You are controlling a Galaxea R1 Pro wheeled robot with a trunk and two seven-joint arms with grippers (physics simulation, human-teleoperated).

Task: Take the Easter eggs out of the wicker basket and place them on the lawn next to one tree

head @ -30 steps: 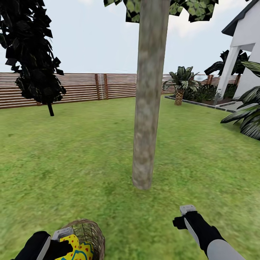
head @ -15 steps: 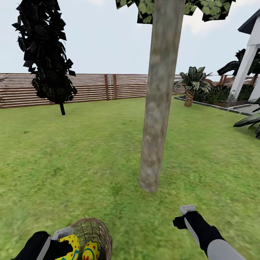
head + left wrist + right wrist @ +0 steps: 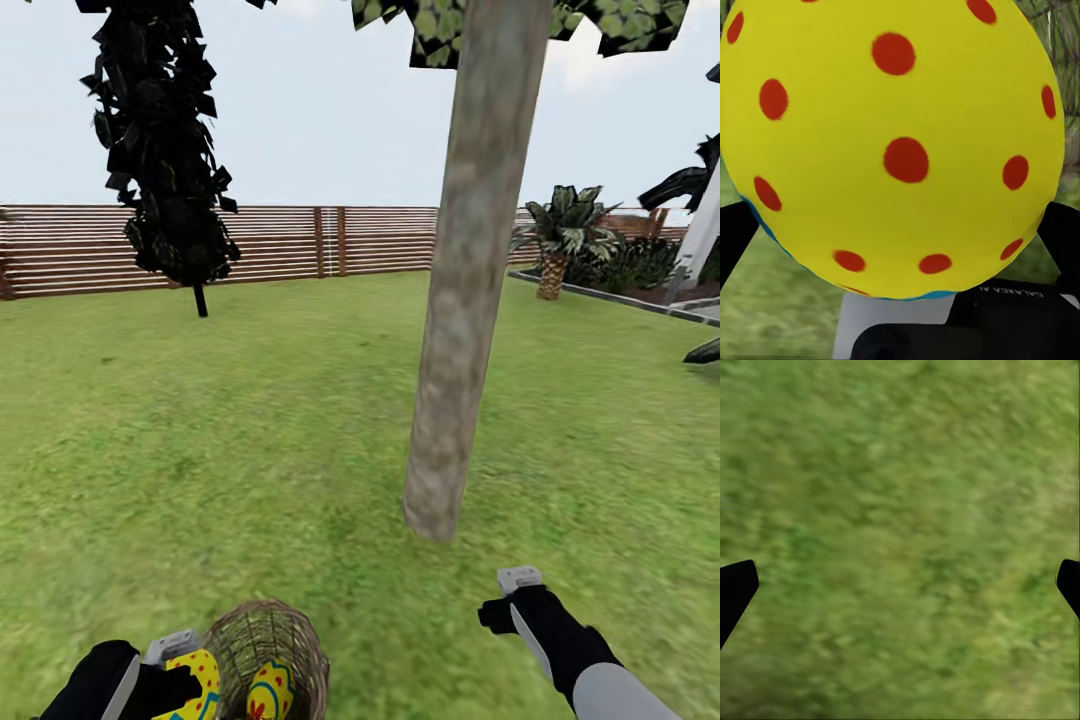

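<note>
Lawn | left gripper – egg clamped | housing reads "GALAXEA"

Home garden: lawn, slat fence, trees, palm

Black right pincer with a seemingly grey-white fingertip, pale grey forearm behind.
</note>
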